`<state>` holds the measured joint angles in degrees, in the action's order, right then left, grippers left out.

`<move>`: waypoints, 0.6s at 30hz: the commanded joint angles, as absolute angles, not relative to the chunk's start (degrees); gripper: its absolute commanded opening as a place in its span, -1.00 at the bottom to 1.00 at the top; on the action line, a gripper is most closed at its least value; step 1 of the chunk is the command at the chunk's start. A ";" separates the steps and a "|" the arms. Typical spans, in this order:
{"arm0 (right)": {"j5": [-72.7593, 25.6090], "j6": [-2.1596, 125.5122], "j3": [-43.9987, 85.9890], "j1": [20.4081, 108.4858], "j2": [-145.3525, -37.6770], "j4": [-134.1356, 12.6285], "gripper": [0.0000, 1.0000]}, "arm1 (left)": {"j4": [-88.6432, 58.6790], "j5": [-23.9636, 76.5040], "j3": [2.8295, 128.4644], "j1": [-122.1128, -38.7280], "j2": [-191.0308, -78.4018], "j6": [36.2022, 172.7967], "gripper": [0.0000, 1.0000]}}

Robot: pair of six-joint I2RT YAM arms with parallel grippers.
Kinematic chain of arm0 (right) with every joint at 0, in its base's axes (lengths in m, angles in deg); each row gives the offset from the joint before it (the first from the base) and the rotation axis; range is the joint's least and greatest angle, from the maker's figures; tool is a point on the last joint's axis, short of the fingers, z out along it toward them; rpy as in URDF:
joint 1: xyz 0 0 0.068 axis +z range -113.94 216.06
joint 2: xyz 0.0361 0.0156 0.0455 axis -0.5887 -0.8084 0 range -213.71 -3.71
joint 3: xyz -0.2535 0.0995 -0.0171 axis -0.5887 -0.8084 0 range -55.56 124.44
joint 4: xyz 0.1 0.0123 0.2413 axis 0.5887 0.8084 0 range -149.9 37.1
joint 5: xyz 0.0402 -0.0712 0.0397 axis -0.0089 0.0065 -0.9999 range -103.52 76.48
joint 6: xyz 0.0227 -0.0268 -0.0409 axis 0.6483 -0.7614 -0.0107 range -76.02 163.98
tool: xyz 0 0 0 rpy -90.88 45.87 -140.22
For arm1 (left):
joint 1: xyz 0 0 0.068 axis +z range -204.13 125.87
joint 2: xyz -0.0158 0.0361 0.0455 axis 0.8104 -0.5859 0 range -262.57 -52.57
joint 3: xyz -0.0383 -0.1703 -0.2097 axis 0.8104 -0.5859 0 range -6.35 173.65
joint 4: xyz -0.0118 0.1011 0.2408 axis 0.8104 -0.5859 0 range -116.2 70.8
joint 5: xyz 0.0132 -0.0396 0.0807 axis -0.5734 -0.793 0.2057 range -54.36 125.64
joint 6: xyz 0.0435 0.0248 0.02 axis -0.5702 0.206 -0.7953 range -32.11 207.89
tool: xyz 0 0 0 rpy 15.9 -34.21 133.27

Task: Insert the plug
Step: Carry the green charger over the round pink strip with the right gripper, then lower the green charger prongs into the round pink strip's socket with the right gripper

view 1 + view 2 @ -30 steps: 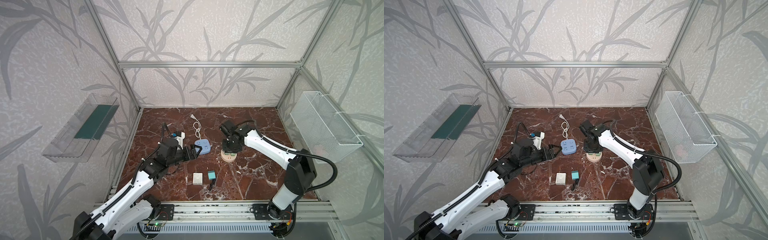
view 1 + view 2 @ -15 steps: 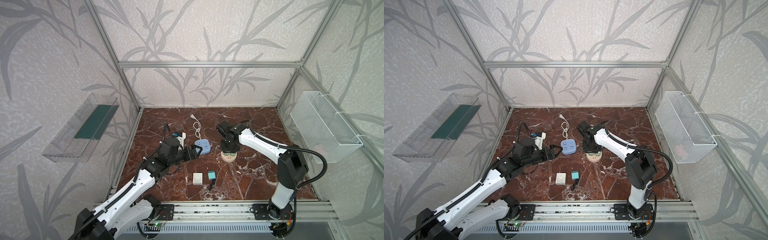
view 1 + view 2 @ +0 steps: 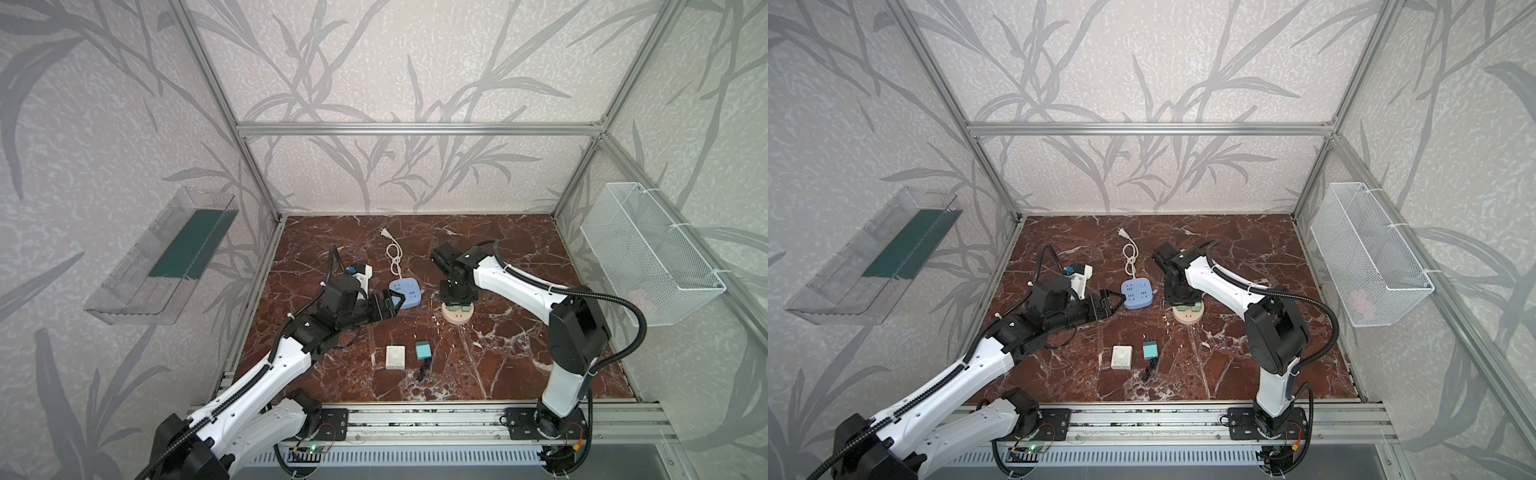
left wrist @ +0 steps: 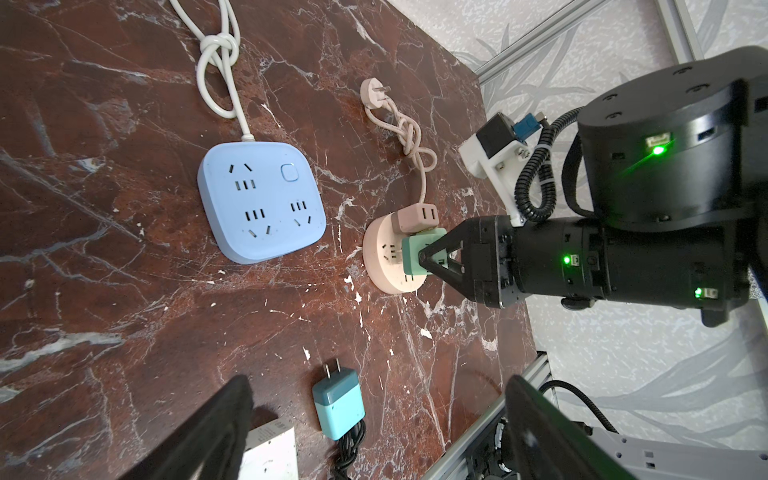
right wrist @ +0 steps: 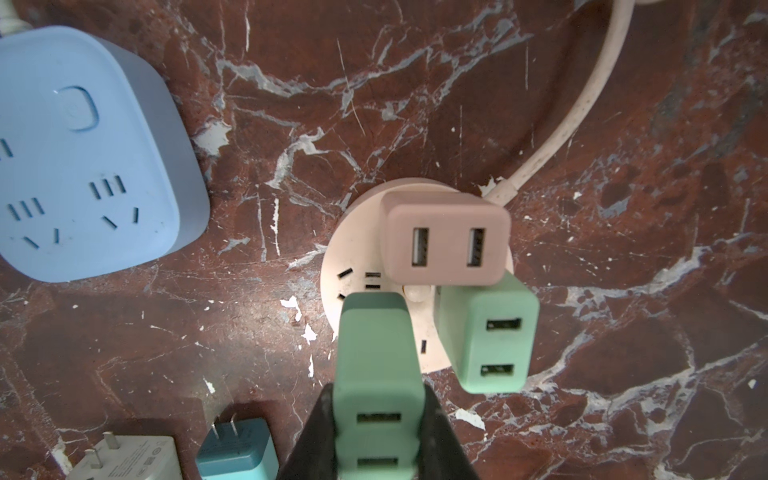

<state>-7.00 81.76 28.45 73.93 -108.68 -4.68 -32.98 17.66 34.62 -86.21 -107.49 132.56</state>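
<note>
The right claw points straight down at the middle of the table, clamped on the green plug. Its two black fingers press the plug's long sides. The plug stands upright over the round pink socket, with its USB end facing up toward the wrist and its lower end at the socket's face. Whether the prongs sit in the slots cannot be told, because the plug body hides them.

Two adapters already stand in the same socket: a dusty-pink adapter on the side where the socket's pale cord leaves, and a second green adapter just beside the held plug but not touching it. In the left wrist view the claw's triangular finger lies against the plug, right above the socket.

The left claw hangs well above the table and gapes wide with nothing between its fingers. Its tips are just beside the blue power strip, on the side toward the table's left edge. The strip lies flat near the round socket, between it and the left edge, and its white knotted cord runs toward the back edge.

Nearer the front edge two chargers lie side by side — a white charger and a teal charger with a black lead.
</note>
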 commanded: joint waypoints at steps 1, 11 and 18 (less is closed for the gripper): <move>-5.64 81.24 29.87 73.87 -109.18 -4.71 -1.00 | -33.19 18.34 34.64 -85.91 -107.24 131.89 0.84; -5.20 80.99 29.70 73.93 -110.32 -4.99 -1.00 | -33.03 18.32 34.17 -85.87 -107.07 131.93 0.84; -5.79 80.94 30.09 73.86 -111.03 -4.39 -1.00 | -32.66 18.30 33.62 -85.90 -106.89 132.10 0.84</move>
<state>-6.04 81.38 28.78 73.93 -110.26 -5.62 -32.90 17.66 34.53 -86.21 -107.47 132.56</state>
